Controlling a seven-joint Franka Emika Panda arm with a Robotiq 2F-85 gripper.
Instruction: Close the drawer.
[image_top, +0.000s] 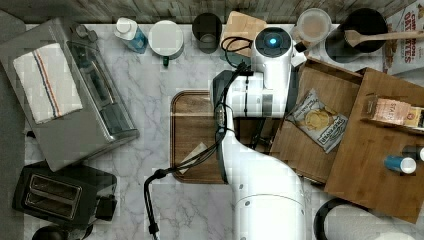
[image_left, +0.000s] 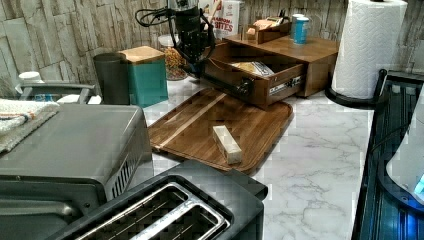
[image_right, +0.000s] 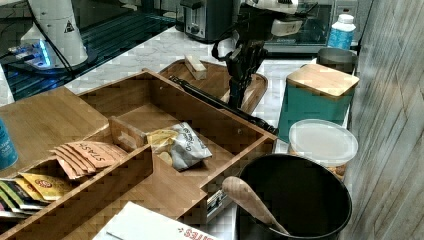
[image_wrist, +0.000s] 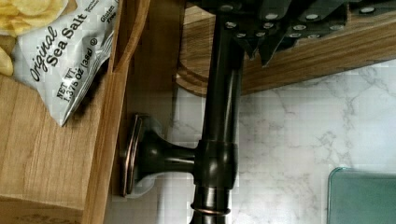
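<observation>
The drawer (image_top: 345, 82) stands pulled out of its wooden unit, over the edge of a darker tray. A bag of sea salt chips (image_top: 317, 120) lies inside it. A dark metal bar handle (image_wrist: 222, 116) runs along the drawer front (image_left: 255, 87). My gripper (image_wrist: 261, 53) hangs fingers-down right beside this bar, on the tray side, near one end of it. The fingers look shut with nothing between them. In the right view the gripper (image_right: 236, 97) sits just above the handle (image_right: 215, 102). From the top view the arm's wrist covers the gripper.
A dark rounded tray (image_top: 192, 135) with a pale block (image_left: 227, 145) lies in front of the drawer. A teal canister (image_right: 315, 100) and a black pot (image_right: 295, 200) stand close by. The unit's top panel (image_top: 370, 150) carries tea packets. Paper towels (image_left: 367, 45) stand beyond.
</observation>
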